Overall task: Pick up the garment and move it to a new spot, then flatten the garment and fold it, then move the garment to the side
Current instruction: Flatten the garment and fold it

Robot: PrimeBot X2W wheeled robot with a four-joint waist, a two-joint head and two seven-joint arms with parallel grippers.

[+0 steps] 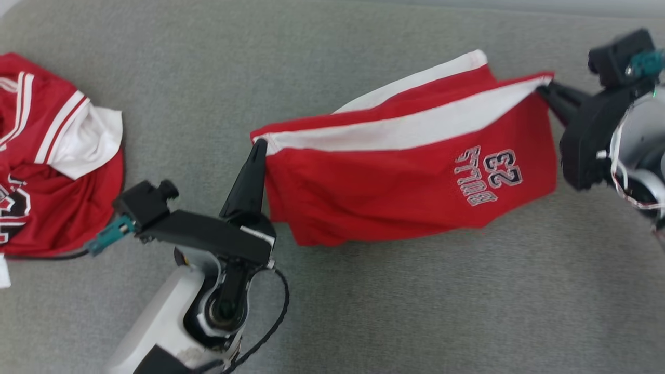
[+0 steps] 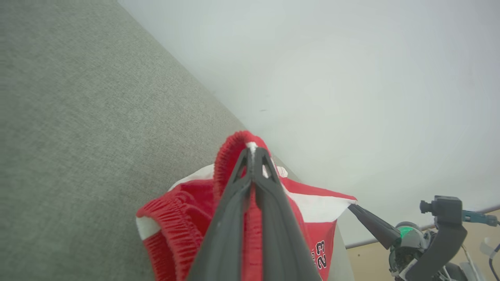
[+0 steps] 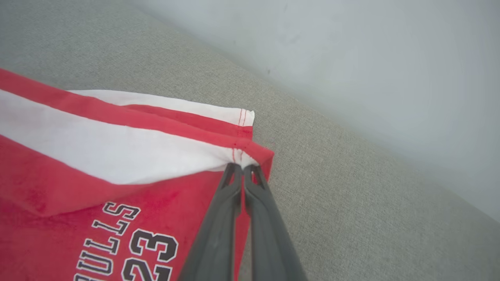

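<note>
The garment [image 1: 395,176] is a pair of red shorts with a white side stripe and a "BULLS 23" print, stretched between both grippers above the grey cloth surface. My left gripper [image 1: 258,148] is shut on its ribbed waistband corner [image 2: 234,150], with the fingers [image 2: 234,218] pinching the white stripe. My right gripper [image 1: 543,89] is shut on the hem corner at the white stripe [image 3: 242,158]. The lower part of the garment hangs slack towards me. In the left wrist view the right gripper [image 2: 353,207] shows at the far corner of the cloth.
A second red and white jersey [image 1: 47,161] lies crumpled at the left edge of the grey surface [image 1: 415,311]. A pale wall [image 3: 390,58] borders the surface's far side. Grey cloth stretches bare in front of and behind the held garment.
</note>
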